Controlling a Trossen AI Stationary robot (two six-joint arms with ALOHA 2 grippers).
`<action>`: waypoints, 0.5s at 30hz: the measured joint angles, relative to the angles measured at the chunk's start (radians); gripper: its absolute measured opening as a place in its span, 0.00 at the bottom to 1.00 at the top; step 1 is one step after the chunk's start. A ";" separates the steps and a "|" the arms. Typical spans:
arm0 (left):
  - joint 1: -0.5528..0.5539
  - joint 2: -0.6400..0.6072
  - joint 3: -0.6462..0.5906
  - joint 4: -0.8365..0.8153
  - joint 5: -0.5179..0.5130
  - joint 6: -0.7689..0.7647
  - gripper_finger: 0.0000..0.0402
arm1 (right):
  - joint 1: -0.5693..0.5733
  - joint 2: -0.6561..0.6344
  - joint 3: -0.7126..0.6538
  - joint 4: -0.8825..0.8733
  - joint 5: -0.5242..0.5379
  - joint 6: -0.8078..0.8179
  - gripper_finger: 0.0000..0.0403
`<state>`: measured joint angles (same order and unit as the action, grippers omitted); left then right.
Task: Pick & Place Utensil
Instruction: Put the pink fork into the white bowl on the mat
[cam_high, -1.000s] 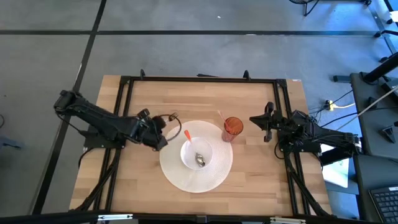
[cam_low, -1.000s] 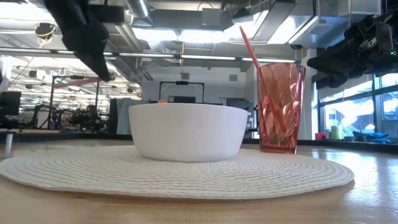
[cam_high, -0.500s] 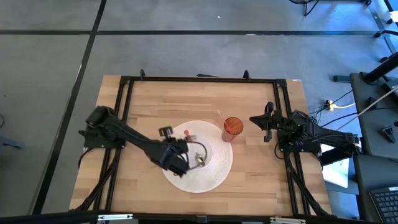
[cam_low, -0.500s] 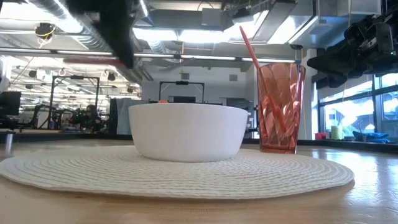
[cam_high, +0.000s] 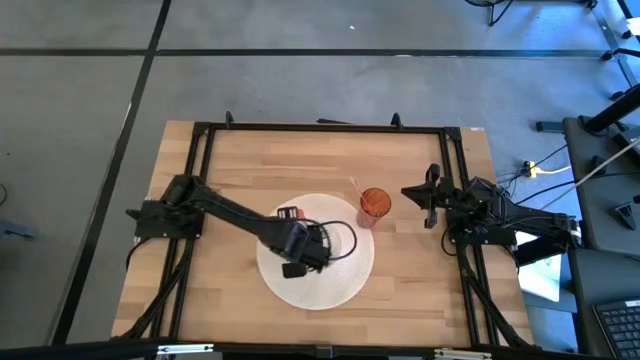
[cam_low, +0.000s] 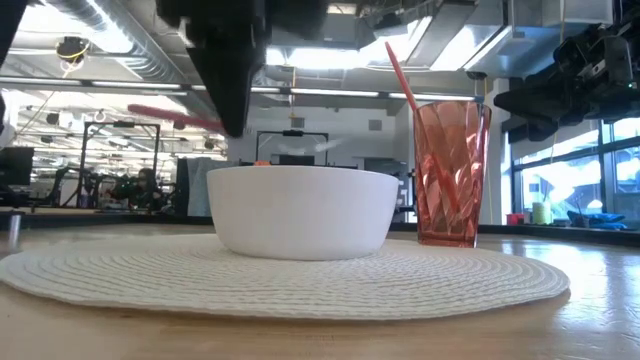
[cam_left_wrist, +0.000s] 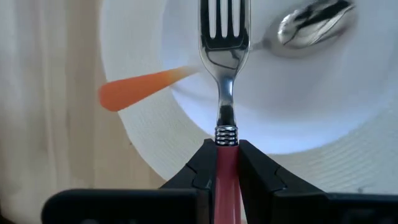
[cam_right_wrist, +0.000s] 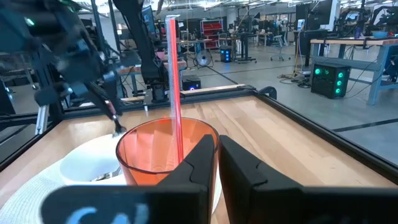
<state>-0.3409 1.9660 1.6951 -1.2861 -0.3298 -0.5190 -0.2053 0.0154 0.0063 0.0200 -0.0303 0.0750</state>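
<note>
My left gripper (cam_high: 308, 248) hangs over the white bowl (cam_high: 341, 236), shut on a fork (cam_left_wrist: 224, 56) with a red handle. The fork's tines point sideways over the bowl's inside (cam_left_wrist: 298, 93). In the low view the gripper (cam_low: 235, 60) stands above the bowl's (cam_low: 300, 210) left rim. A spoon (cam_left_wrist: 308, 25) lies in the bowl, and its orange handle (cam_left_wrist: 137, 87) juts over the rim. My right gripper (cam_high: 406, 191) waits at the table's right, shut, just right of the red cup (cam_high: 374, 205). My left gripper pinches the fork's red handle (cam_left_wrist: 227, 165) between its two fingers, just behind the ringed metal collar. The fork lies across the fingers and sticks out on both sides. The fingers slant down from the table's left. The fork is lifted clear above the bowl.
The bowl sits on a round woven placemat (cam_high: 320, 288). The red cup (cam_right_wrist: 165, 155) with a red straw (cam_right_wrist: 174, 87) stands at the mat's far right edge, close to my right gripper. Black frame rails (cam_high: 320, 128) ring the wooden table.
My left gripper has swung from the table's left toward the right and a little toward the near edge, carrying the fork from beside the placemat to above the bowl, and has tipped down over it. The spoon has stayed in the bowl.
</note>
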 joint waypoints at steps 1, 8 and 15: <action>0.008 0.010 0.000 0.000 0.016 0.016 0.09 | 0.000 0.000 0.000 0.000 0.000 0.000 0.06; 0.047 0.074 0.000 0.034 0.125 0.117 0.09 | 0.000 0.000 0.000 0.000 0.000 -0.004 0.06; 0.050 0.092 0.000 0.072 0.143 0.148 0.09 | 0.000 0.000 0.000 0.000 0.000 -0.004 0.06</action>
<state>-0.2908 2.0578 1.6955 -1.2141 -0.1871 -0.3707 -0.2052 0.0157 0.0063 0.0200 -0.0304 0.0711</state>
